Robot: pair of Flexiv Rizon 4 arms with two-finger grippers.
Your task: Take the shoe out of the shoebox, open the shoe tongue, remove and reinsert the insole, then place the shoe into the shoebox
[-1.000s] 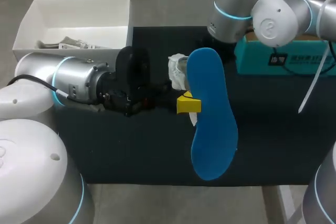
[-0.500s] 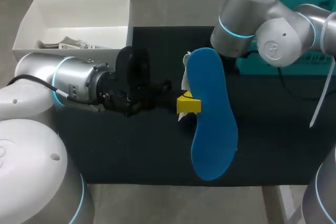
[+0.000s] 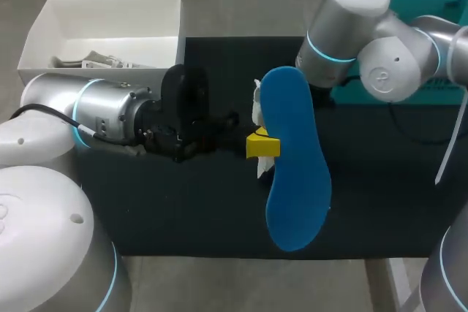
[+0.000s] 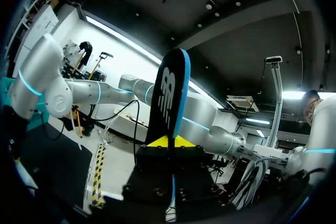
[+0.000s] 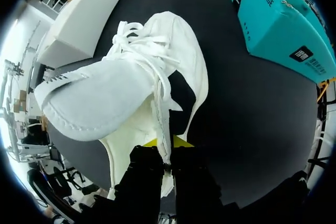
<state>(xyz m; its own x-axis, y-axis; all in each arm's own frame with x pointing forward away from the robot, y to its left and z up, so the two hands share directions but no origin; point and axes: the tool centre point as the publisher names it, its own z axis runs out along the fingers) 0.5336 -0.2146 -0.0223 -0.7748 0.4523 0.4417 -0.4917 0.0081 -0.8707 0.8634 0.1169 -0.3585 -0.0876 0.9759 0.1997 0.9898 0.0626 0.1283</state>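
- Blue insole (image 3: 292, 166) held over the counter (image 3: 183, 210), clamped edge-on between the fingers of the left tool (image 3: 262, 144)
- White shoe (image 5: 131, 93) just beside the insole, its side wall gripped by the right tool (image 5: 165, 142)
- White shoebox (image 3: 110, 16) at the counter's far left corner
- Teal box (image 5: 278, 30) at the far right

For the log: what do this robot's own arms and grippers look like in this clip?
Both the left arm and right arm are silver-grey cylinders with rounded joint caps and thin glowing cyan rings at the joints. A black cable runs along the left arm, which ends in a black wrist block. The left gripper and right gripper have black fingers with bright yellow tips.
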